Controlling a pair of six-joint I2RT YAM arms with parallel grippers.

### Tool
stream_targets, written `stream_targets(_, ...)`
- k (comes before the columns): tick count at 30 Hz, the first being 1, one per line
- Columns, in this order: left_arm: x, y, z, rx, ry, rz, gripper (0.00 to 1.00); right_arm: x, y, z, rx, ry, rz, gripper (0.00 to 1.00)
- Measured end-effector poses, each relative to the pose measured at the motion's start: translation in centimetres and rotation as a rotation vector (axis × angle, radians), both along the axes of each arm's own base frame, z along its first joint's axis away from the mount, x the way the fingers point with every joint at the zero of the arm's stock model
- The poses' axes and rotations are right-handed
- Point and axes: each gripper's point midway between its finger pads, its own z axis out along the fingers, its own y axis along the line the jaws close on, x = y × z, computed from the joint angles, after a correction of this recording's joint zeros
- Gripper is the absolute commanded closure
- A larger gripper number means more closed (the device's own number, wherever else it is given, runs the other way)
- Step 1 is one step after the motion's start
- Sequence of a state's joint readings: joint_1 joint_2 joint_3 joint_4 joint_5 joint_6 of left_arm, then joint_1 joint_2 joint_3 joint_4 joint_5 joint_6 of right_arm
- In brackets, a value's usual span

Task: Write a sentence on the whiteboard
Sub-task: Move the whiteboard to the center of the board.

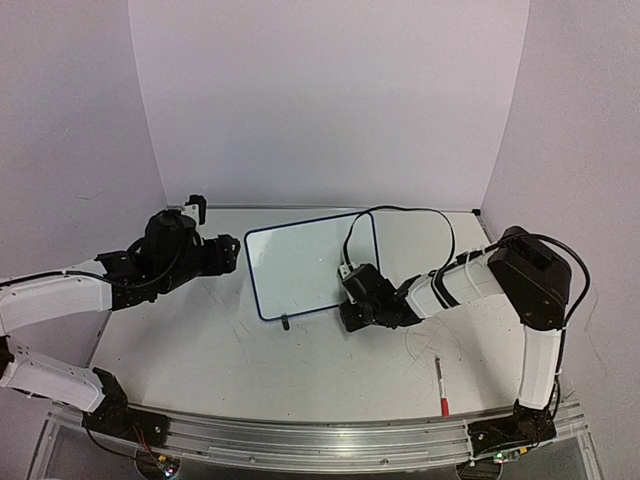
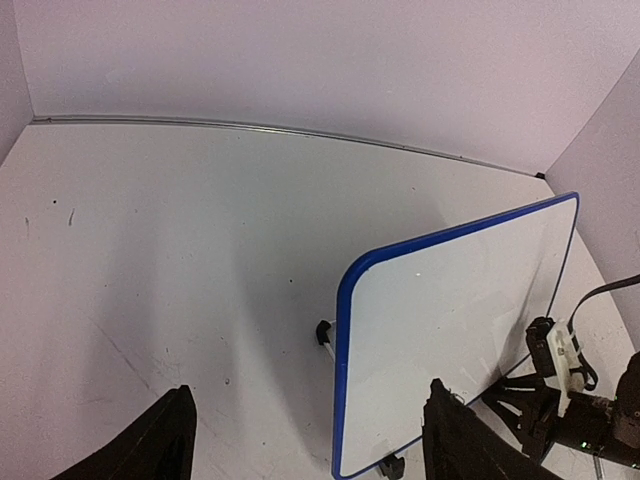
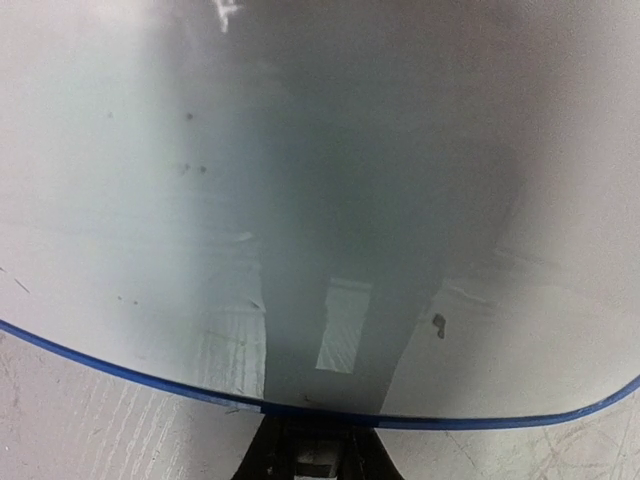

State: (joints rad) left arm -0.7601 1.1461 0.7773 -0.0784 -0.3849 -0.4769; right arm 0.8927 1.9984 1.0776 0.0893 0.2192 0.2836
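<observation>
The whiteboard (image 1: pixel 305 265) stands tilted mid-table, white with a blue frame and small black feet. Its face shows no red lettering in any view; the sentence is not visible. My left gripper (image 1: pixel 232 255) is open and empty just left of the board's left edge; in the left wrist view its gripper (image 2: pixel 310 450) straddles the board's (image 2: pixel 460 310) near corner without touching. My right gripper (image 1: pixel 352 300) is at the board's lower right edge; in the right wrist view its fingers (image 3: pixel 270 455) sit close together under the blue frame (image 3: pixel 450 420), gripping it.
A red-and-white marker (image 1: pixel 441 385) lies on the table at the front right, near the right arm's base. A black cable (image 1: pixel 400 212) loops above the right wrist. White walls close the back and sides.
</observation>
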Motion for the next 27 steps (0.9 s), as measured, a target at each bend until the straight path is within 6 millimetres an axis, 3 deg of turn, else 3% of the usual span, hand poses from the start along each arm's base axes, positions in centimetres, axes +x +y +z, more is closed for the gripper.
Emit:
stream_targets(1, 0.1, -0.2, -0.3, 0.002, 0.008, 0.0, 0.21, 0.0, 0.0, 0.0, 0.002, 0.0, 0.002, 1.0)
stream_targets(4, 0.5, -0.8, -0.6, -0.001, 0.026, -0.008, 0.21, 0.0, 0.0, 0.0, 0.007, 0.004, 0.002, 0.88)
stream_targets(10, 0.9, -1.6, 0.0, -0.023, 0.029, -0.024, 0.21, -0.5, 0.3, 0.4, 0.036, 0.036, 0.011, 0.47)
stream_targets(13, 0.8, -1.8, 0.1, -0.029, 0.029, -0.029, 0.2, -1.4, -0.1, 2.0, 0.052, 0.047, 0.012, 0.31)
stream_targets(17, 0.8, -1.8, 0.2, -0.026, 0.027, -0.034, 0.2, -2.7, -1.6, 6.5, 0.095, 0.039, -0.004, 0.17)
stream_targets(19, 0.8, -1.9, 0.3, -0.026, 0.024, -0.039, 0.2, -3.7, -2.7, 9.0, 0.134, 0.036, -0.028, 0.15)
stream_targets(22, 0.5, -2.0, 1.1, -0.04, 0.013, -0.057, 0.19, -6.2, -5.5, 10.7, 0.159, 0.083, -0.075, 0.08)
stream_targets(24, 0.3, -2.1, 1.7, -0.057, 0.002, -0.07, 0.19, -8.0, -7.6, 10.8, 0.154, 0.144, -0.117, 0.11)
stream_targets(27, -0.1, -2.3, 2.4, -0.078, -0.005, -0.097, 0.19, -10.4, -10.6, 9.0, 0.105, 0.291, -0.188, 0.16)
